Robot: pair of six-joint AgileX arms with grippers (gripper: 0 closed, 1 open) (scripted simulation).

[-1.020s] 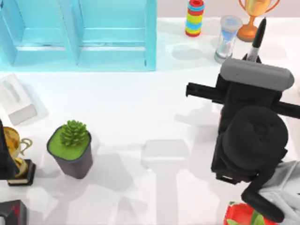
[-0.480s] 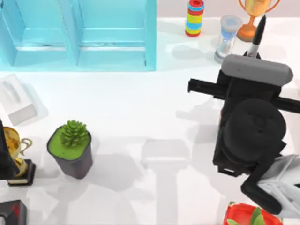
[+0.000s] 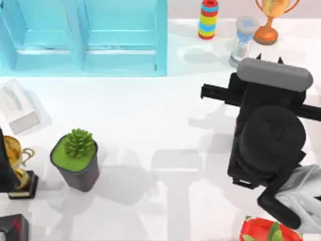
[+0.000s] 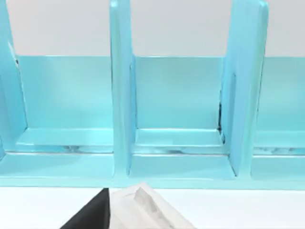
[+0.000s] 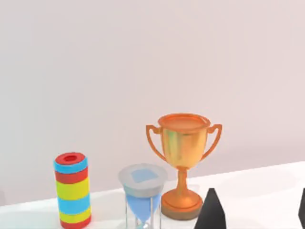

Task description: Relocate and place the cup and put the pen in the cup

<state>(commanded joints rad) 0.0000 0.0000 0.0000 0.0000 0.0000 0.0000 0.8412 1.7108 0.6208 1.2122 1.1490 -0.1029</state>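
Observation:
My right gripper (image 3: 270, 57) hovers over the back right of the table, its bulky black arm covering the surface beneath it. In the right wrist view the right gripper (image 5: 257, 212) is open, its two dark fingertips (image 5: 209, 212) spread wide with nothing between them. The pen and the cup are both hidden from view. My left arm (image 3: 4, 173) stays parked at the table's left edge.
A blue shelf unit (image 3: 85, 35) fills the back left. A striped cylinder (image 3: 208, 19), an hourglass (image 3: 243, 40) and a golden trophy (image 3: 271, 17) stand at the back right. A potted plant (image 3: 76, 158), a tissue box (image 3: 17, 105), another trophy (image 3: 17, 165) and a red object (image 3: 258, 231) lie nearer.
The pen that stuck up from my right gripper sank and has gone from sight. The right gripper's fingertips now show bare. The left arm has not moved.

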